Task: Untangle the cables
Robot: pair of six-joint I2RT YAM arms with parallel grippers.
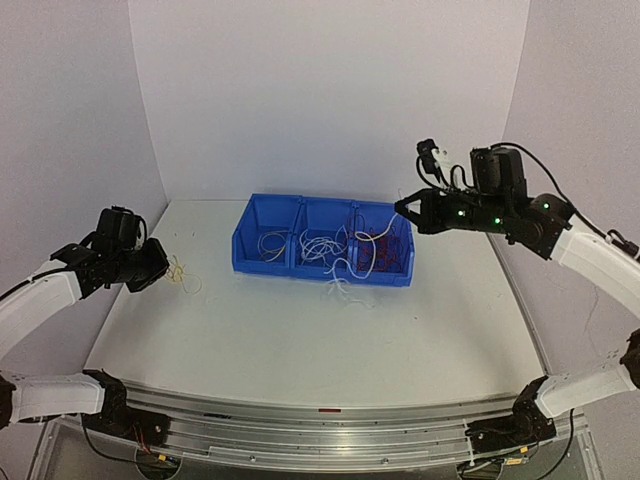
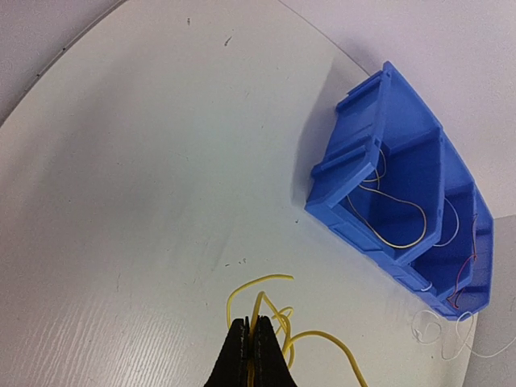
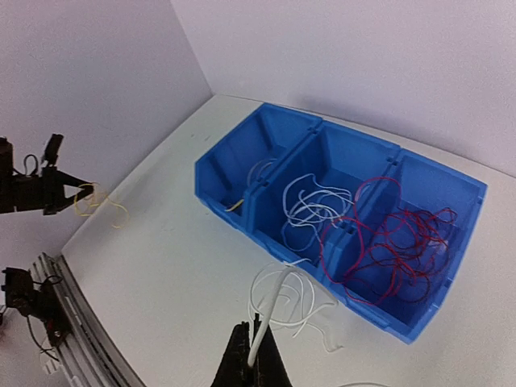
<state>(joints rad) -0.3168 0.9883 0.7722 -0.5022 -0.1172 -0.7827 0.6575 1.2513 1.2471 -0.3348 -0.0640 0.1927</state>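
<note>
Pinching a yellow cable (image 2: 258, 302) between fully closed jaws, the left gripper (image 2: 250, 324) holds it well short of the blue bin (image 2: 379, 105) ahead, probably to keep the colours apart. The right gripper (image 3: 251, 332), clamped on a white cable (image 3: 266, 318), holds it up just before the bin, with the red cables (image 3: 395, 242) beyond.

The bin (image 1: 322, 268) is moulded blue plastic, smooth, with a slight sheen on its walls. The table (image 1: 300, 340) is white and matt; close up in the left wrist view it shows a faint wood-like grain. The yellow cable (image 2: 318, 332), white cable (image 3: 266, 316) and red cable (image 3: 395, 242) look smooth and plastic-coated. The left gripper (image 2: 250, 326) and right gripper (image 3: 251, 330) are matt black. The arm shells (image 1: 35, 300) are smooth white plastic, and the rail (image 1: 320, 425) is brushed metal.
</note>
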